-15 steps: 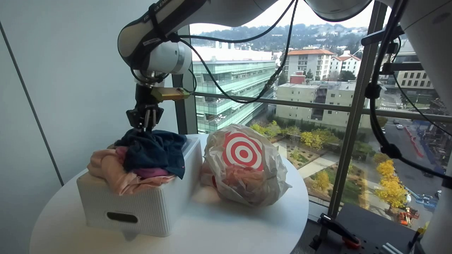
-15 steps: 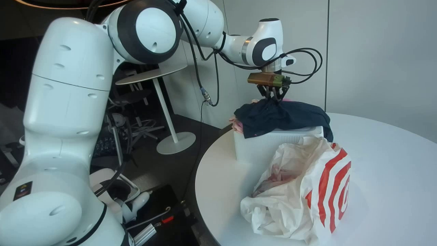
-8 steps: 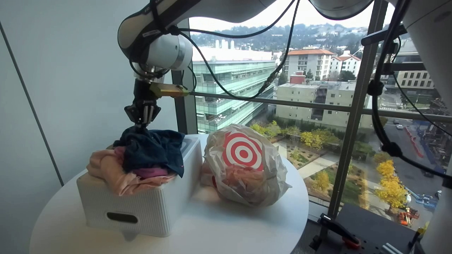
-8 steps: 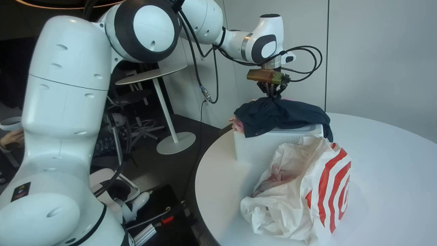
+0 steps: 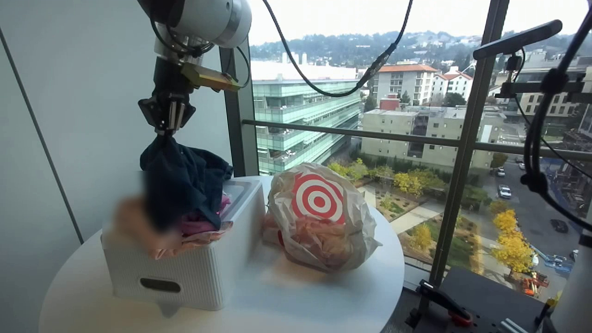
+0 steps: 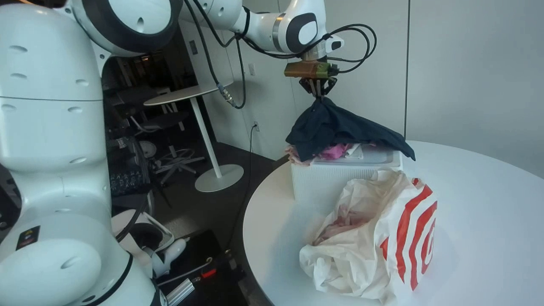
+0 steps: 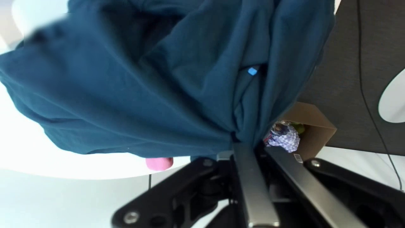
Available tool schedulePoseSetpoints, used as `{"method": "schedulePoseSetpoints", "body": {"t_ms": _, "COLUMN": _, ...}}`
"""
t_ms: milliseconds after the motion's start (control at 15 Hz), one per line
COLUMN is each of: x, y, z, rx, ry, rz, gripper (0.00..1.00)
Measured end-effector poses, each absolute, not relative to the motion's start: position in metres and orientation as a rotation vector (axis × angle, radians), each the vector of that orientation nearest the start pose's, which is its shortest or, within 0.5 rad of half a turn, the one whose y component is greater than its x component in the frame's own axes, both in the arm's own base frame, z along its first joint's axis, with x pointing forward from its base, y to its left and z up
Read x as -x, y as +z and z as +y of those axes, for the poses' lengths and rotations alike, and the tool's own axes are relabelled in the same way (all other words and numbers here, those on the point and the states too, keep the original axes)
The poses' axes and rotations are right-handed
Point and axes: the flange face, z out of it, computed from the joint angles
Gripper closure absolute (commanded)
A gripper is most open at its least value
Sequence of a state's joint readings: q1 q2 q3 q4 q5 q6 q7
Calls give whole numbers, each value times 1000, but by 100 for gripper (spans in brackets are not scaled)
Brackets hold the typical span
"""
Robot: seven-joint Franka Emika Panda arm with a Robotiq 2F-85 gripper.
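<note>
My gripper (image 5: 165,133) is shut on a dark blue cloth (image 5: 187,178), pinching a gathered part of it; the gripper also shows in an exterior view (image 6: 318,97). The wrist view shows the cloth (image 7: 190,79) bunched at the fingertips (image 7: 251,146), with the rest hanging and spreading. The cloth rises in a peak above a white ribbed box (image 5: 199,282), and its lower part drapes over the box top. Peach cloth (image 5: 138,229), partly blurred, and pink cloth (image 6: 334,151) lie on the box under it. The dark cloth hides part of the box top.
A white plastic bag with red rings (image 5: 319,217) lies beside the box on a round white table (image 6: 476,204), with pinkish cloth inside. A window is behind the table. The wrist view shows an open cardboard box (image 7: 316,136) below. Cables hang from the arm.
My gripper has moved up with the dark blue cloth pinched in it. The cloth has risen into a peak, and more pink cloth and box top show beneath it.
</note>
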State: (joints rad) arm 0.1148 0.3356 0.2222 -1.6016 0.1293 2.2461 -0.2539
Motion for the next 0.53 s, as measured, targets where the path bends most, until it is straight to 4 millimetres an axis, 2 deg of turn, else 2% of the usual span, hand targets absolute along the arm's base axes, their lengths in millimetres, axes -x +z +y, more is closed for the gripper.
{"method": "schedulePoseSetpoints", "body": {"t_ms": 267, "x": -606, "y": 506, "z": 207, "rx": 2850, "ry": -535, "rz": -645, "gripper": 98}}
{"method": "schedulePoseSetpoints", "body": {"t_ms": 533, "x": -548, "y": 536, "z": 193, "rx": 2869, "ry": -675, "rz": -477, "gripper": 98}}
